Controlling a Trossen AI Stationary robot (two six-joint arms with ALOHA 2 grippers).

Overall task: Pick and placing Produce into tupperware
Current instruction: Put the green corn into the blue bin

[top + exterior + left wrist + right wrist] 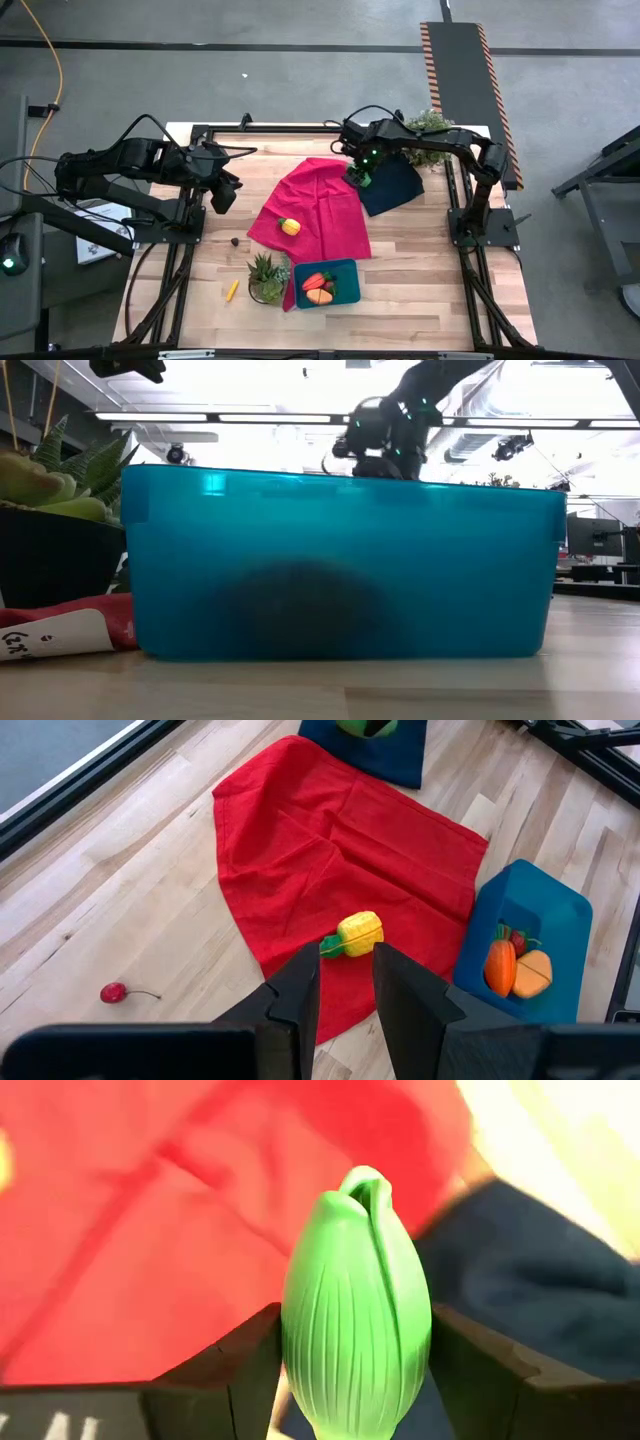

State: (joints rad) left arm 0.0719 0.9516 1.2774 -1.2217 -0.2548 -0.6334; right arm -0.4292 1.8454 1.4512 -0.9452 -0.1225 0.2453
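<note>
Green oval (356, 1305) pinched in right gripper (355, 1370) over the navy cloth (392, 183).
Could slip off the ribbed taper during carry to tub (345, 272), well apart. Left gripper (346, 982) idle, jaws slightly apart, empty. Counted: two cloths, three pieces in tub, yellow piece (290, 227) on red cloth (320, 205).

A: What crowds the tub (345, 270)?
B: A potted plant (266, 277) stands just left of it; inside, the carrot (314, 281), a strawberry and an orange piece (320, 296) fill the left half.
A: Open room?
B: Its right half, and bare surface (420, 290) right of it. The red cloth (315, 205) lies flat, carrying only a yellow piece (290, 227).
</note>
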